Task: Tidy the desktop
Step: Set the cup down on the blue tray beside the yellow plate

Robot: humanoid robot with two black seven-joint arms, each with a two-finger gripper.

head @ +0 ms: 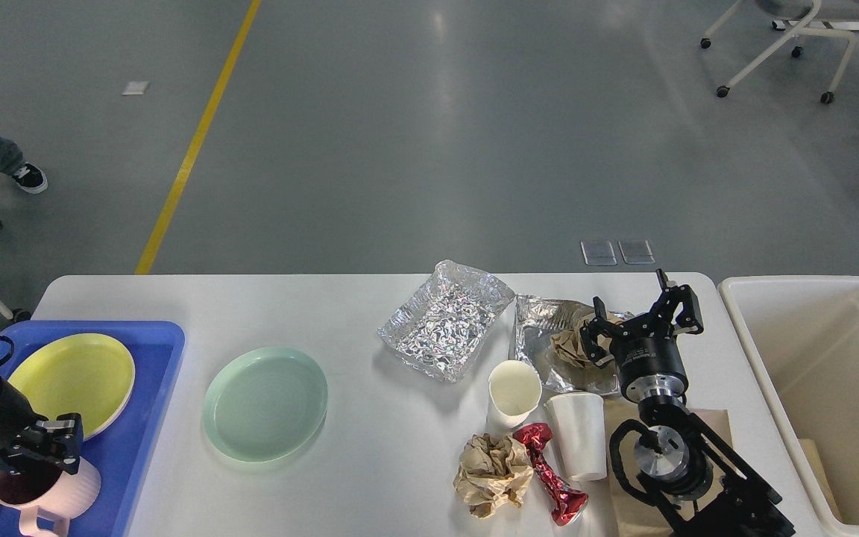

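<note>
Desktop (370, 306) fills the lower frame, long axis left-right, cream bin (832, 358) just off its right end. Blue tray (139, 447) at the left end holds a yellow plate (71, 380) and a pink mug (42, 492); left gripper (45, 444) clamped on the mug's rim. Right gripper (642, 313) spread wide over the flattened foil (541, 328) holding crumpled paper (567, 347); foil tray (444, 321) looks empty.

A green plate (265, 403) lies between a blue tray (112, 477) and a crumpled foil container (446, 320).
</note>
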